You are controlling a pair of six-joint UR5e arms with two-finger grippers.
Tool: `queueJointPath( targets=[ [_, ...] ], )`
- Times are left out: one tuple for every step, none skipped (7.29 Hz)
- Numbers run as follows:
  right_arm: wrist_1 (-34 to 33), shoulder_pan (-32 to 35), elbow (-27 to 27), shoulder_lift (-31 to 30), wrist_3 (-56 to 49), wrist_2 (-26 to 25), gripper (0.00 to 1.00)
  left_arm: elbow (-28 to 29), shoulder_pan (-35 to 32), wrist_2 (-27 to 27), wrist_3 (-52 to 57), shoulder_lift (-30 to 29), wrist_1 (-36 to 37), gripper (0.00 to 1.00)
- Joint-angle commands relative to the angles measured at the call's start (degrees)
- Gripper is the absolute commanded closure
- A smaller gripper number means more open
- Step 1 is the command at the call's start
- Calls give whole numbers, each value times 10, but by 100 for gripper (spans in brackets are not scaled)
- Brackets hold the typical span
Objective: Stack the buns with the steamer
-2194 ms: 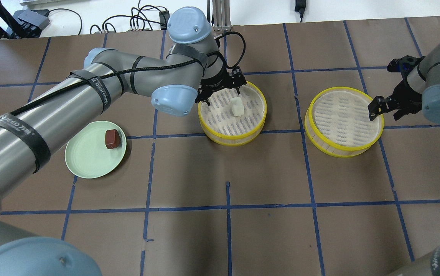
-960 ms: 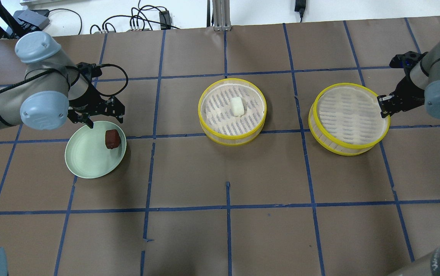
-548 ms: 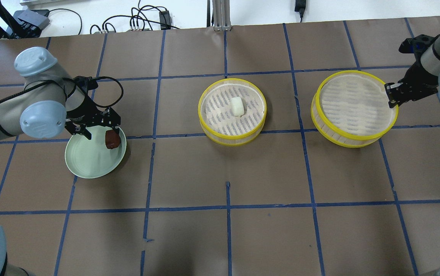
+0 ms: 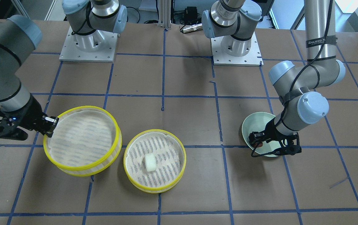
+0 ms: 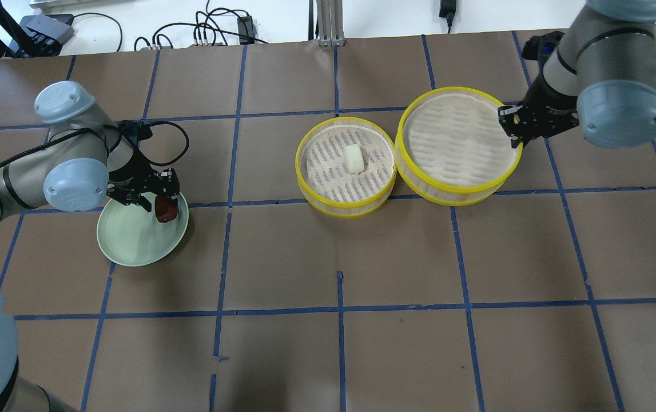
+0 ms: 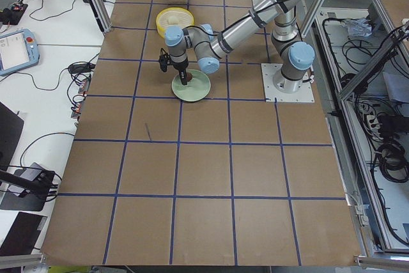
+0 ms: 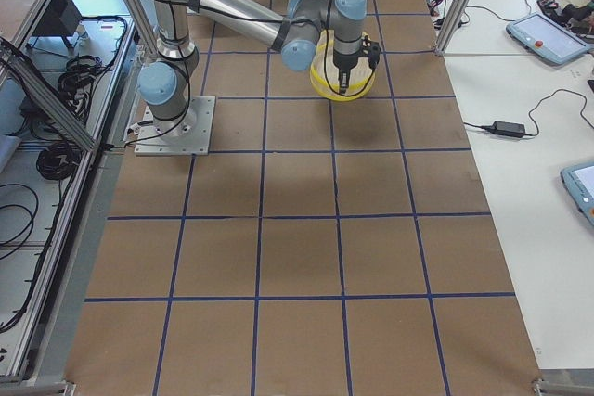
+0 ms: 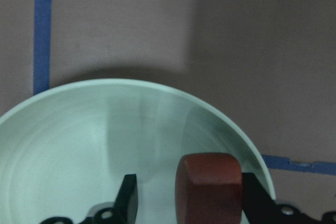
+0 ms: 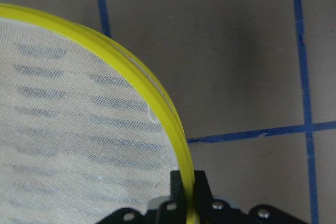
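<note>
The reddish-brown bun (image 5: 166, 210) lies at the right edge of the pale green plate (image 5: 127, 240). My left gripper (image 5: 159, 201) is open and down around it. In the left wrist view the bun (image 8: 209, 187) touches one finger (image 8: 256, 198), and the other finger (image 8: 127, 199) stands apart. The white bun (image 5: 353, 158) lies in the middle steamer tray (image 5: 342, 209). My right gripper (image 5: 512, 127) is shut on the yellow rim (image 9: 131, 69) of a second, empty steamer tray (image 5: 453, 193). It holds that tray tilted above the table, right beside the middle tray.
Brown paper with blue tape lines covers the table (image 5: 339, 343). Cables and a power brick (image 5: 448, 8) lie along the far edge. In the front-facing view the two arm bases (image 4: 88, 43) stand behind the trays.
My right gripper has carried the empty tray up and to the left, next to the middle tray. My left gripper has come lower around the reddish-brown bun on the plate.
</note>
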Motion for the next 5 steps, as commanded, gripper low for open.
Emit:
queueJointPath(
  targets=[
    [11,86,-12,1,122,3,94,2,-5,2,6,1,-2,90],
    [5,113,-20,8,156,4,93,3,-7,2,4,10,-3,90],
    [6,135,-30,19,179,-1,93,6,-11,5,3,24,-11,90],
    [7,162,-40,33,210,-3,93,16,-11,4,3,44,-37,90],
    [4,182,-42,60,228,-30,93,41,-13,2,1,57,-76,90]
  ],
)
